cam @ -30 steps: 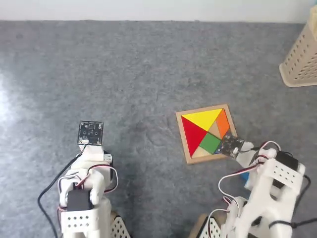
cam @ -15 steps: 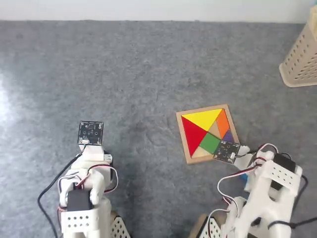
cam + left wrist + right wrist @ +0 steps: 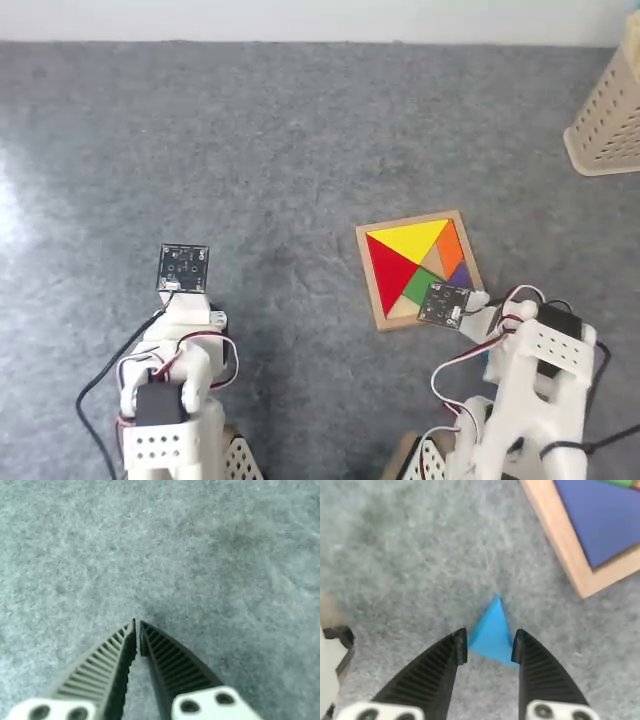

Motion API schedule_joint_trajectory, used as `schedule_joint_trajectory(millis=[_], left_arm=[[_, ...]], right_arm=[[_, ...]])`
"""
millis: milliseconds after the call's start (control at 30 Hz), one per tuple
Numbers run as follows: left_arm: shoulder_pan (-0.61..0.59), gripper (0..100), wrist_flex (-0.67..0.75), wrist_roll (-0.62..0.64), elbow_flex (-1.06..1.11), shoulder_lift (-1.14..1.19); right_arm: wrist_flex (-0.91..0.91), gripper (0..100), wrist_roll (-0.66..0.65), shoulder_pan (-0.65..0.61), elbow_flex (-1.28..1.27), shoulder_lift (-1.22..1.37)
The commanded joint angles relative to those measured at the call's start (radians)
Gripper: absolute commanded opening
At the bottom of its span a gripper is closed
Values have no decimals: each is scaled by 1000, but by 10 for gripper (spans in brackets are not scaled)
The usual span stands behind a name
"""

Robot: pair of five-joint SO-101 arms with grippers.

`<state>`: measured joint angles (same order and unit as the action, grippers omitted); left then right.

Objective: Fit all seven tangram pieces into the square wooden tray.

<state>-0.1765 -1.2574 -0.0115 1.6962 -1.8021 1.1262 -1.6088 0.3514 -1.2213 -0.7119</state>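
Observation:
The square wooden tray (image 3: 370, 275) lies right of centre, holding yellow (image 3: 410, 240), red (image 3: 388, 268), orange (image 3: 450, 248), green (image 3: 418, 287) and purple (image 3: 460, 273) pieces. My right arm's wrist (image 3: 443, 305) hangs over the tray's near corner. In the right wrist view a small blue triangle (image 3: 492, 632) lies flat on the carpet between the fingers of my right gripper (image 3: 489, 639), which is open and straddles it closely. The tray's corner (image 3: 560, 535) with a blue-violet piece (image 3: 605, 515) lies just beyond. My left gripper (image 3: 136, 626) is shut, empty, over bare carpet at the front left.
A cream perforated basket (image 3: 605, 110) stands at the far right edge. Grey carpet covers the whole table, with open room left of and behind the tray. The left arm (image 3: 180, 340) stands at the front left.
The right arm's wrist has swung leftward along the tray's near edge, uncovering the purple piece. The left arm has not moved.

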Motion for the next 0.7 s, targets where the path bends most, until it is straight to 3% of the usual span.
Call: schedule_joint_trajectory(millis=[0, 667], left_arm=[[-2, 12, -5, 6, -12, -17], [-2, 12, -5, 6, -12, -17]], right_arm=[[-19, 162, 14, -8, 0, 8], [156, 163, 14, 39, 91, -4]])
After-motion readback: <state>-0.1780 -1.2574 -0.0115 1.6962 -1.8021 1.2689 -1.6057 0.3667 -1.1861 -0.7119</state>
